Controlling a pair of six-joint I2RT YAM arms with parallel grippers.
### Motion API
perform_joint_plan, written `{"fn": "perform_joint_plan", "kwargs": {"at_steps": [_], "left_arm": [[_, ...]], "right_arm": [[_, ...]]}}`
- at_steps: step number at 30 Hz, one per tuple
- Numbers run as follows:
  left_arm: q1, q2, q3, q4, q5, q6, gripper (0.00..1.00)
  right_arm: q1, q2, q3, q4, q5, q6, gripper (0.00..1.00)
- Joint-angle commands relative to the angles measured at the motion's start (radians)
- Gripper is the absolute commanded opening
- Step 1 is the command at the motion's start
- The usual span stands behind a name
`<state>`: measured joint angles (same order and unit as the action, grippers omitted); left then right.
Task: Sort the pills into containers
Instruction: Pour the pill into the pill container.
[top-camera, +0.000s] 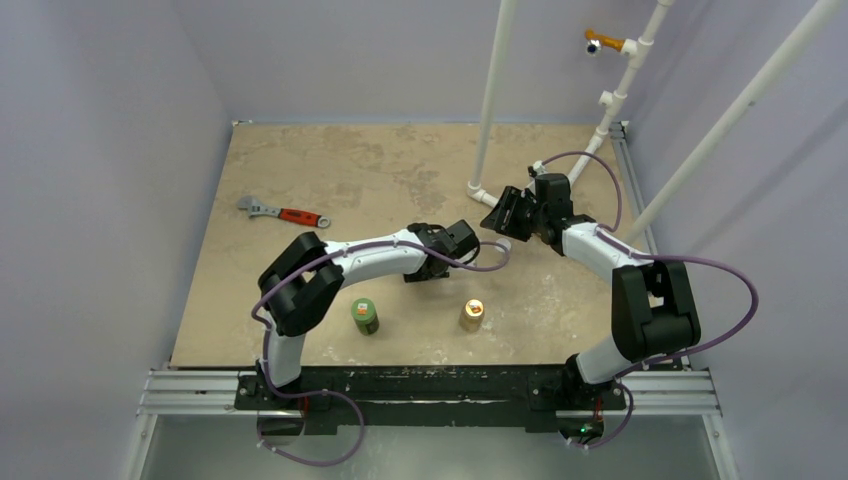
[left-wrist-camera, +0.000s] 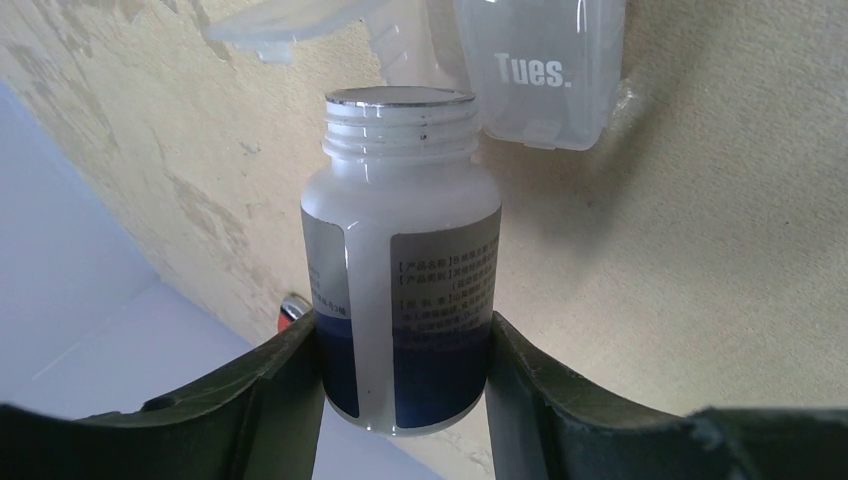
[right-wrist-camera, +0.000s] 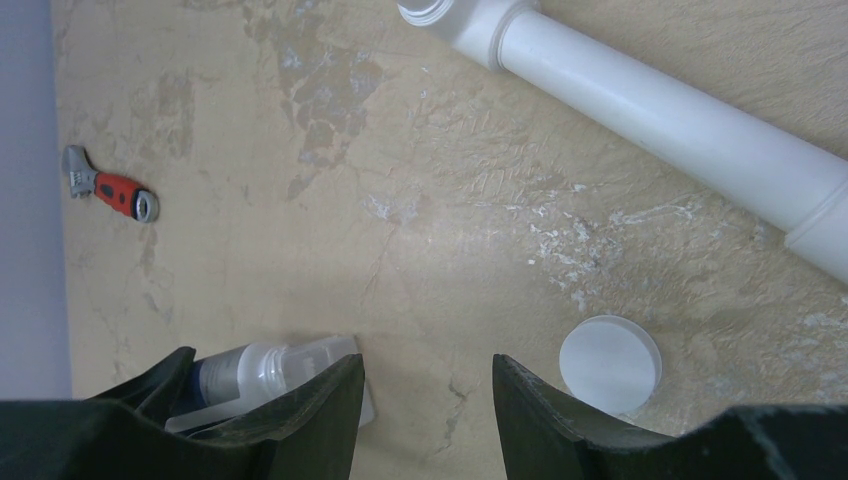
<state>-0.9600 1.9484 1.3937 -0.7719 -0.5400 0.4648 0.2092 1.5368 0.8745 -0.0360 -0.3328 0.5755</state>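
Left gripper (left-wrist-camera: 402, 330) is clamped on the uncapped white bottle (left-wrist-camera: 400, 220), holding its mouth just beside the clear case (left-wrist-camera: 540, 70), likely to pour its contents in.

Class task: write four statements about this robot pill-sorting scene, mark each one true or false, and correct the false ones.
1. The left end effector grips a white plastic labelled bottle. True.
2. That bottle has its cap screwed on. False: its threaded neck is bare, and a round white cap lies on the tan table.
3. The clear plastic pill case reads "Tues." True.
4. The right end effector holds the red-handled adjustable wrench. False: it is open and empty, and the wrench lies on the table away from it.
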Motion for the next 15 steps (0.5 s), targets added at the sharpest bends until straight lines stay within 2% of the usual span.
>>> {"fn": "perform_joint_plan", "kwargs": {"at_steps": [1, 15], "left_arm": [[-0.013, -0.045, -0.014, 0.03, -0.031, 0.03, 0.0], [-0.017, -0.048, -0.033, 0.07, -0.089, 0.078, 0.0]], "right_arm": [[0.004, -0.006, 0.015, 0.03, -0.017, -0.01, 0.5], [0.004, -0.005, 0.015, 0.03, -0.022, -0.01, 0.5]]}}
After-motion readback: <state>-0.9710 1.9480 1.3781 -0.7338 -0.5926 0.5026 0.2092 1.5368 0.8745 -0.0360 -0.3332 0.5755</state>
